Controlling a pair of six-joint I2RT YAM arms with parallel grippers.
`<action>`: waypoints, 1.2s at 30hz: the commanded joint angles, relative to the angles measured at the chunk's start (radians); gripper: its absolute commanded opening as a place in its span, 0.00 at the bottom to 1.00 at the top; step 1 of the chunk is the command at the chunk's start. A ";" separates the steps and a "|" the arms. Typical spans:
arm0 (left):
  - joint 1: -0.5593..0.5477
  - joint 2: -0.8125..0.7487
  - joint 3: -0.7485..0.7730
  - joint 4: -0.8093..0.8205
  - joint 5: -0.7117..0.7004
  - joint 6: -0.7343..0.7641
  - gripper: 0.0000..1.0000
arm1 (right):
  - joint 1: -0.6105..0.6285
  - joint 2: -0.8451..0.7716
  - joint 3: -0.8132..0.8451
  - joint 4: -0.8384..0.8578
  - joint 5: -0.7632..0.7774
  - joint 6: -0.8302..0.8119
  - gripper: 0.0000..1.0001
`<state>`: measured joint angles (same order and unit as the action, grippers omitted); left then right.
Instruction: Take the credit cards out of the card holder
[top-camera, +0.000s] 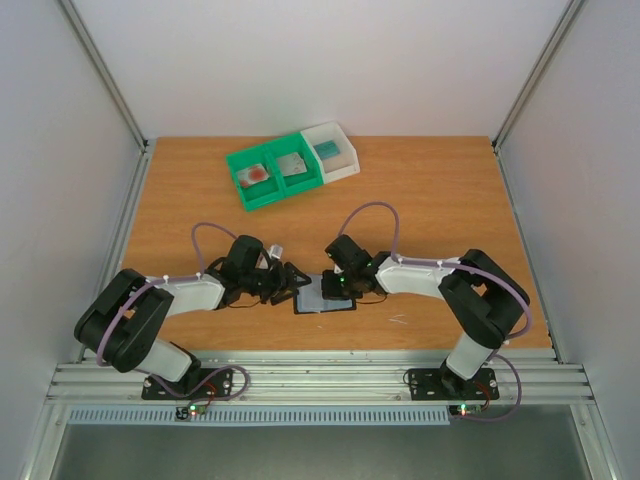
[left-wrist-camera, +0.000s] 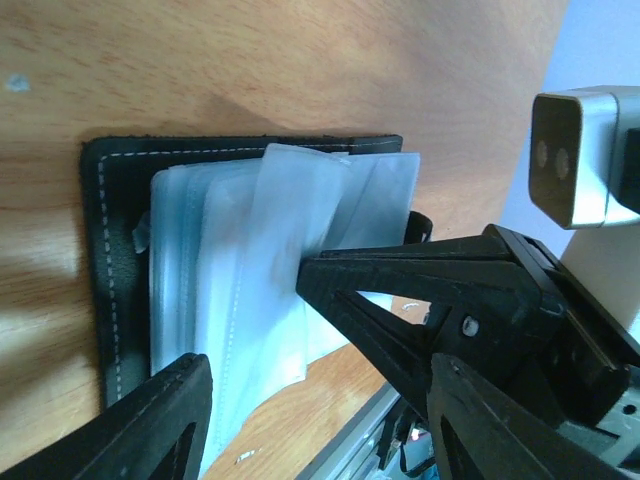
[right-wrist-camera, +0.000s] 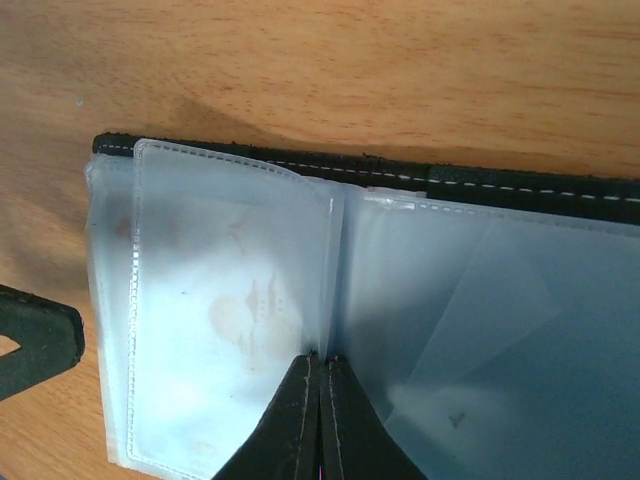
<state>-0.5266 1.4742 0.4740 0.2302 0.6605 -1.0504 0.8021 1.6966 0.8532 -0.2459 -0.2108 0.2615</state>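
The card holder (top-camera: 325, 298) lies open on the table between my two grippers, black edge outward, its clear grey-blue pockets (left-wrist-camera: 230, 260) fanned up. A faint reddish blotch (right-wrist-camera: 240, 310) marks the clear plastic of the left pocket. My right gripper (right-wrist-camera: 320, 365) is shut at the middle fold, pinching the edge of one upright pocket leaf (right-wrist-camera: 333, 260); it also shows in the left wrist view (left-wrist-camera: 310, 275). My left gripper (left-wrist-camera: 320, 420) is open and empty, just left of the holder, with its fingers (left-wrist-camera: 150, 420) straddling the holder's near corner.
A green bin (top-camera: 275, 172) at the back holds whitish cards, one with a red blotch (top-camera: 257, 174). A white bin (top-camera: 333, 150) stands against its right side. The table's front rail (top-camera: 320, 375) lies close in front of the holder.
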 joint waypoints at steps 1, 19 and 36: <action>0.004 0.019 0.017 0.089 0.036 0.000 0.60 | 0.005 0.017 -0.063 0.071 0.004 0.037 0.01; -0.003 0.067 0.070 0.076 0.013 0.061 0.64 | -0.032 0.024 -0.115 0.162 -0.080 0.061 0.01; -0.032 0.215 0.054 0.260 0.055 -0.011 0.63 | -0.042 0.034 -0.138 0.222 -0.110 0.077 0.01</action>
<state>-0.5449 1.6447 0.5426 0.3744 0.6933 -1.0142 0.7471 1.6756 0.7452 -0.0605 -0.3359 0.3237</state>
